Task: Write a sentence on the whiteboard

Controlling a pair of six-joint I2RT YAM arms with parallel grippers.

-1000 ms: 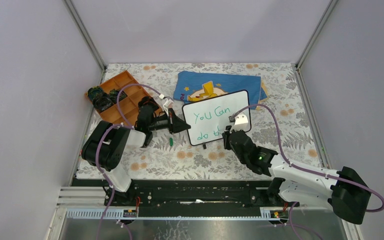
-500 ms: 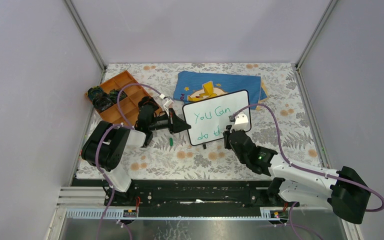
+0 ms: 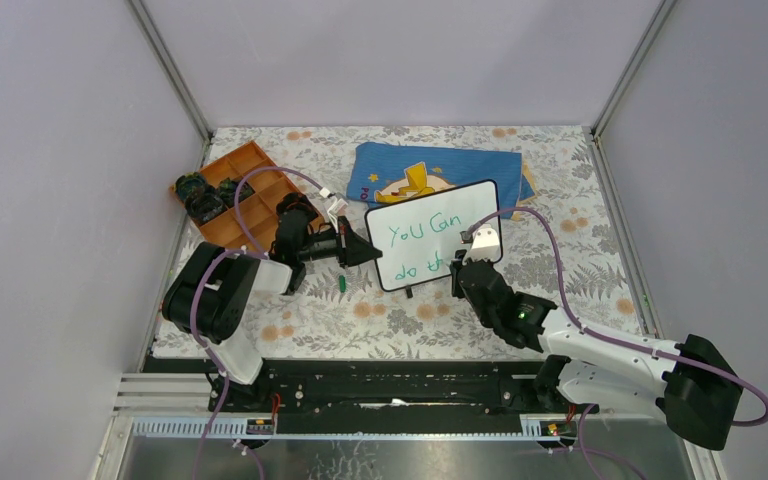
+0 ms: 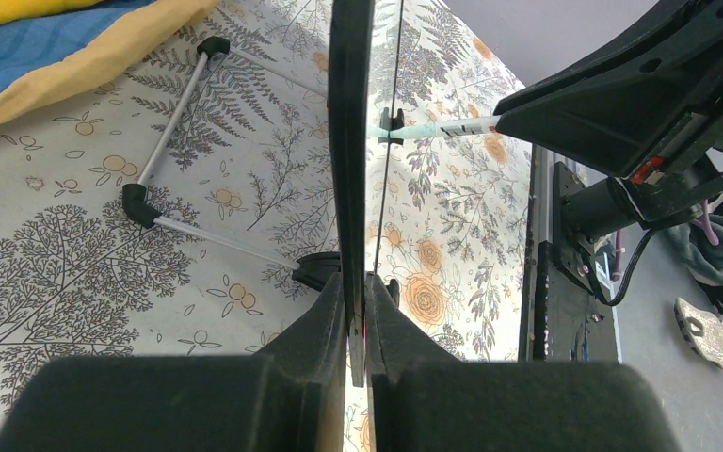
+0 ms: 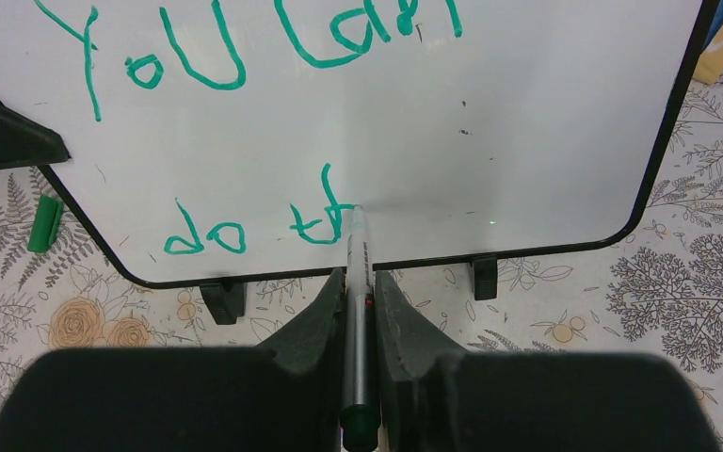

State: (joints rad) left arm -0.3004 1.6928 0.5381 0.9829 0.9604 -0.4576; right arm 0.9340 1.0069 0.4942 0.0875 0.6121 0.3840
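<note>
The left end effector (image 3: 362,250) is clamped on the left edge of the small white board with the thin black frame (image 3: 432,250). The board stands propped on its little black feet near the middle of the floral-patterned worktop (image 3: 580,230). On it the green handwritten sentence (image 3: 415,233) reads "You Can" above "do th", so the second line looks unfinished. The right end effector (image 3: 467,262) is closed on a slim grey marker (image 5: 356,273), whose tip touches the board at the "h".

The letters left to write call for light, even pressure and short strokes running toward the board's right edge, where bare white remains. The left grip must hold firm so the board does not rock back.

An orange compartment tray (image 3: 245,195) sits at the worktop's far left corner. A small green marker cap (image 3: 343,284) lies just nearer than the left end effector. A blue cloth with a yellow cartoon figure (image 3: 410,168) lies behind the board. None of these appears to block the stroke.
</note>
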